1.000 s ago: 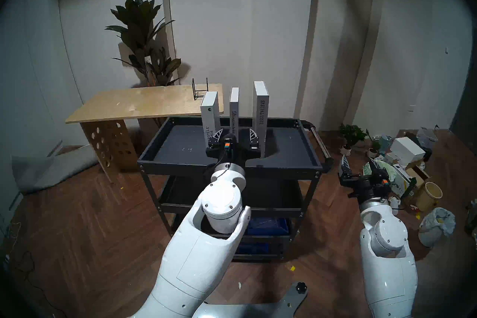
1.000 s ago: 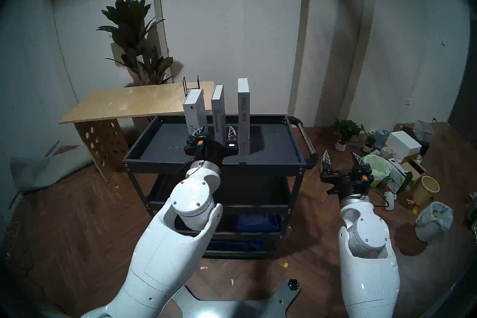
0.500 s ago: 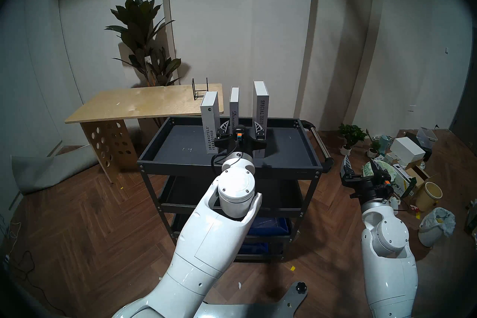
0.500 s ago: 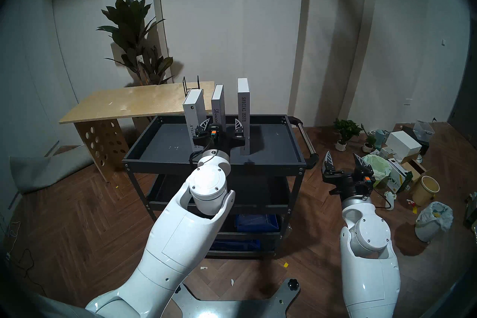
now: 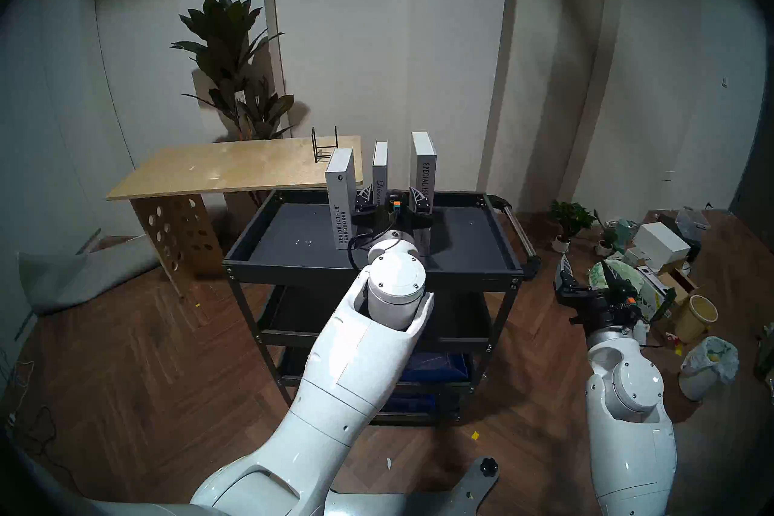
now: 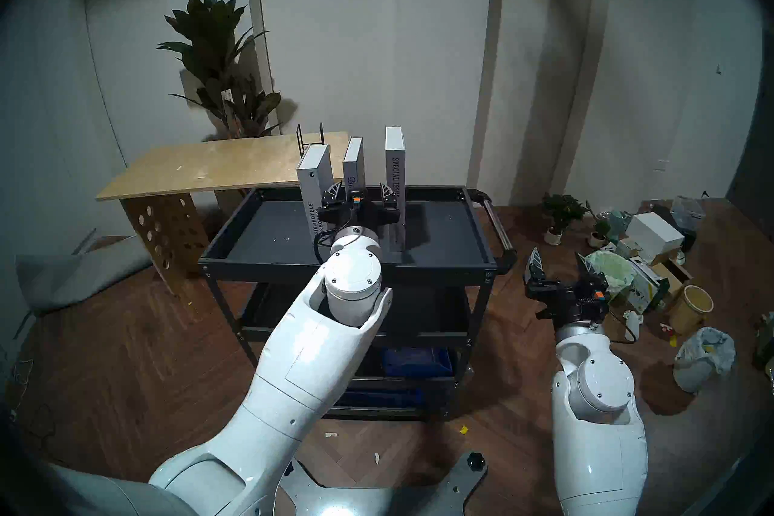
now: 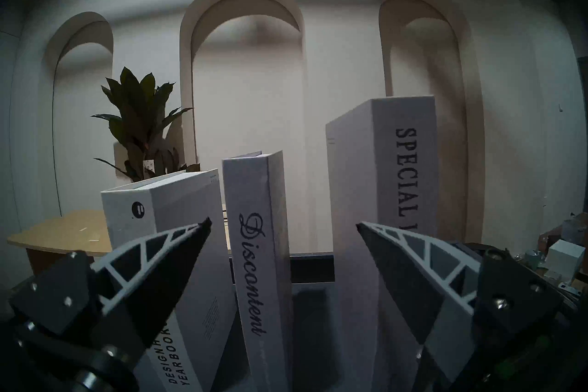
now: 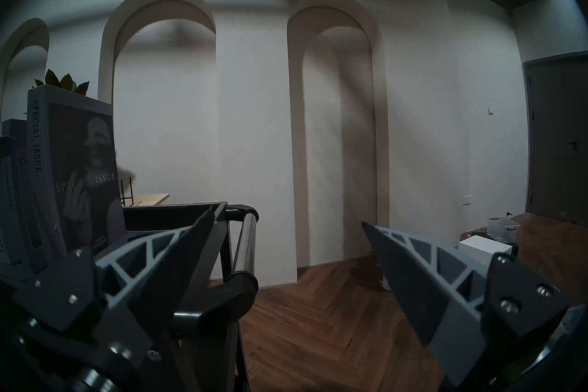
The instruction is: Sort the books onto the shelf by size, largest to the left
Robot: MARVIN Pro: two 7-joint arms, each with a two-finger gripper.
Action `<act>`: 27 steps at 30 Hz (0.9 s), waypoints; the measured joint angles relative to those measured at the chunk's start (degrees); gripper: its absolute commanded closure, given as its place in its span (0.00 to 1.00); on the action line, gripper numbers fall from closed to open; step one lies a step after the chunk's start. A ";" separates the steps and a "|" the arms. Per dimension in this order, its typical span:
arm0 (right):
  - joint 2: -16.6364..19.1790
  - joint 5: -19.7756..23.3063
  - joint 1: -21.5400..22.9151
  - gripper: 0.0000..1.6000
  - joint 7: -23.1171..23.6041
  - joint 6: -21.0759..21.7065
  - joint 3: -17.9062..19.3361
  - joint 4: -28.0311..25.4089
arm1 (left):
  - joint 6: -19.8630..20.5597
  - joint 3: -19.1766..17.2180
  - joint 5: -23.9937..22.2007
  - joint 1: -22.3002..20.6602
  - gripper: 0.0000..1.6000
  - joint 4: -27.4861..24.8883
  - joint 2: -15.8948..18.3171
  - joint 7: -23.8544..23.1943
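Three grey books stand upright and apart on the shelf (image 5: 293, 272), the cart's dark top tray. From left to right they are the short thick DESIGNHOTELS book (image 5: 340, 192), the thin Discontent book (image 5: 380, 167) and the tall SPECIAL ISSUE book (image 5: 424, 163). My left gripper (image 5: 390, 192) is open over the tray, right in front of the Discontent spine (image 7: 254, 222). That spine shows between the two fingertips, untouched. My right gripper (image 5: 584, 264) hangs open and empty off the cart's right end, above tray height.
A plywood table (image 5: 234, 167) with a small black wire rack (image 5: 324, 146) stands behind the cart at left. The cart's handle bar (image 5: 519, 226) sticks out on the right, close to my right gripper (image 8: 288, 218). Boxes, bags, a bucket and small potted plants litter the floor at right.
My left gripper has risen and moved forward over the tray, closing in on the Discontent spine. The right gripper has drifted slightly. The books have not moved.
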 measured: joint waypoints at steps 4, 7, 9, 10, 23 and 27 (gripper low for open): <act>-0.24 0.20 -0.27 0.00 0.12 -0.25 0.02 -0.08 | -0.01 -0.59 0.84 -1.65 0.00 2.47 -1.11 1.02; -0.42 0.31 -0.47 0.00 0.23 -0.44 0.02 -0.20 | -0.02 -1.16 1.51 -2.95 0.00 4.53 -2.07 1.87; -0.57 0.39 -0.63 0.00 0.34 -0.63 0.02 -0.33 | -0.06 -1.80 2.10 -4.05 0.00 6.36 -2.94 2.65; -0.62 0.42 -0.69 0.00 0.38 -0.70 0.01 -0.36 | -0.07 -2.07 2.32 -4.49 0.00 7.13 -3.32 2.97; -1.23 0.49 -1.24 0.00 0.89 -1.67 -1.03 -0.73 | -1.85 -5.80 4.59 -10.21 0.00 17.32 -7.92 7.00; -1.30 0.20 -1.21 0.00 0.97 -1.91 -1.39 -0.70 | -3.07 -6.21 4.70 -11.71 0.00 19.56 -8.59 8.13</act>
